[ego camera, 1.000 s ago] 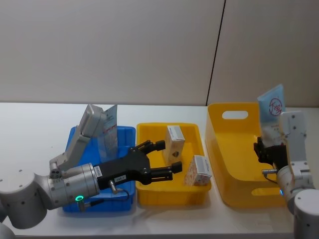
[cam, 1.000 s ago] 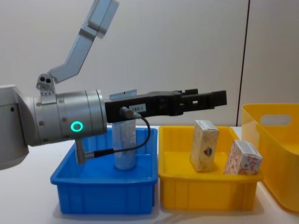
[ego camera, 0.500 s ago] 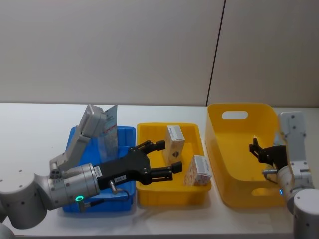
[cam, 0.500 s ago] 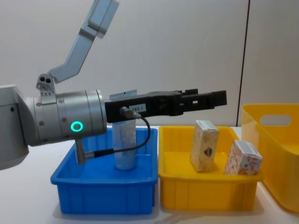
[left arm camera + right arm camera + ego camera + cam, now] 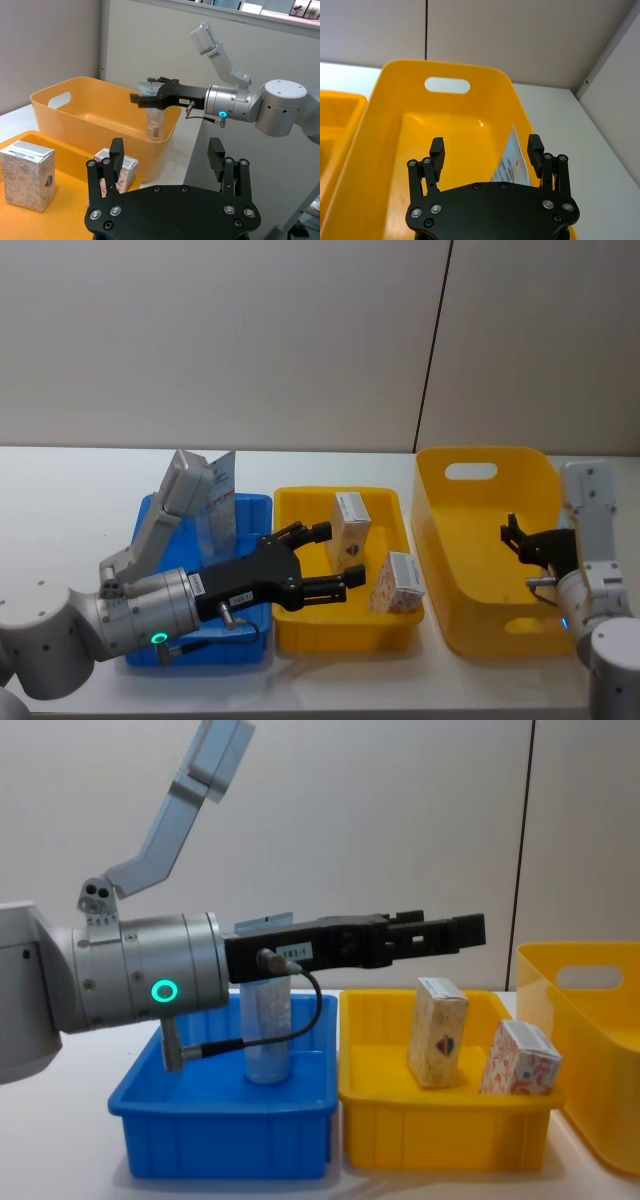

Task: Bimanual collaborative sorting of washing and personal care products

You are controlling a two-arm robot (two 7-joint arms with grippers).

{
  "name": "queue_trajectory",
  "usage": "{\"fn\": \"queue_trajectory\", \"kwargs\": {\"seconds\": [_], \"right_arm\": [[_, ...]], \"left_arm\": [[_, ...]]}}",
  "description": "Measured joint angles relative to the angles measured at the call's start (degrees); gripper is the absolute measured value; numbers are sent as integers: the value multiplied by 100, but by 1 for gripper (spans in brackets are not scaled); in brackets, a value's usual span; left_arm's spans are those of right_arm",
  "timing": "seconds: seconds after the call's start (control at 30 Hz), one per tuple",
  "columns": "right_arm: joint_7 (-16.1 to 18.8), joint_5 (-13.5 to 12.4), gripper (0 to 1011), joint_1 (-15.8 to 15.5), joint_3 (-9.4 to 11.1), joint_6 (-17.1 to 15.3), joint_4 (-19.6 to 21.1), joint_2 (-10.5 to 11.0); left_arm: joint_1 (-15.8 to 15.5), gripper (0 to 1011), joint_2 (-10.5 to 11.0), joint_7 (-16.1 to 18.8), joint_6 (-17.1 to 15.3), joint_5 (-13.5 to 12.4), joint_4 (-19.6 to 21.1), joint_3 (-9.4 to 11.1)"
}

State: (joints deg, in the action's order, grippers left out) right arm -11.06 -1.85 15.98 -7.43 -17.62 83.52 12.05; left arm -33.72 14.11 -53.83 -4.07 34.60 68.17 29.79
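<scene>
A pale blue tube (image 5: 218, 505) stands upright in the blue bin (image 5: 150, 655), also in the chest view (image 5: 268, 1030). The tall beige box (image 5: 350, 520) and the white box with red pattern (image 5: 400, 582) stand in the small yellow bin (image 5: 340, 635). My left gripper (image 5: 335, 555) hovers open over that bin, just left of the beige box, with nothing in it. My right gripper (image 5: 515, 537) is open over the right side of the large yellow basket (image 5: 470, 570). Another tube (image 5: 512, 160) leans inside the basket below its spread fingers, free of them.
The three containers stand side by side on the white table (image 5: 60, 500), blue, small yellow, then the big basket. My left forearm (image 5: 140, 980) stretches across above the blue bin. A plain wall runs behind.
A second ago the right gripper held a tube raised above the basket's right rim. That tube has since gone down into the basket and the gripper is open. The left arm has not moved.
</scene>
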Motion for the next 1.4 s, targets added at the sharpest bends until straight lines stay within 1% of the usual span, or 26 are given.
{"fn": "queue_trajectory", "kwargs": {"seconds": [0.17,0.37,0.4,0.67,0.7,0.77,0.8,0.83,0.87,0.9,1.0,1.1,1.23,1.4], "right_arm": [[55,-54,1003,-31,42,119,112,-18],[179,-192,1003,-98,142,386,361,-58],[179,-192,1003,-98,142,386,361,-58],[394,-439,1003,-176,304,824,759,-137],[394,-439,1003,-176,304,824,759,-137],[468,-525,1004,-191,357,962,877,-169],[468,-525,1004,-191,357,962,877,-169],[513,-586,1003,-195,387,1064,949,-187],[533,-603,1003,-197,401,1087,980,-195],[550,-625,1003,-199,413,1123,1009,-204],[653,-748,1003,-200,478,1304,1160,-252],[718,-828,1004,-199,512,1392,1257,-282],[722,-830,1003,-205,507,1393,1258,-277],[780,-876,1003,-320,427,1400,1294,-200]], "left_arm": [[0,1001,0,0,0,0,0,0],[0,1001,0,0,0,0,0,0],[0,1001,0,0,0,0,0,0],[3,1001,1,4,0,-1,3,0],[6,1001,2,10,0,-2,6,0],[23,1001,8,56,1,-16,28,-2],[43,1001,15,110,3,-38,53,-6],[55,1001,20,140,5,-51,67,-8],[82,1001,31,216,9,-86,103,-13],[82,1001,31,216,9,-86,103,-13],[172,1001,64,454,25,-190,215,-30],[237,1001,91,624,35,-266,296,-44],[367,1001,141,966,58,-419,456,-69],[501,1001,192,1320,78,-571,622,-93]]}}
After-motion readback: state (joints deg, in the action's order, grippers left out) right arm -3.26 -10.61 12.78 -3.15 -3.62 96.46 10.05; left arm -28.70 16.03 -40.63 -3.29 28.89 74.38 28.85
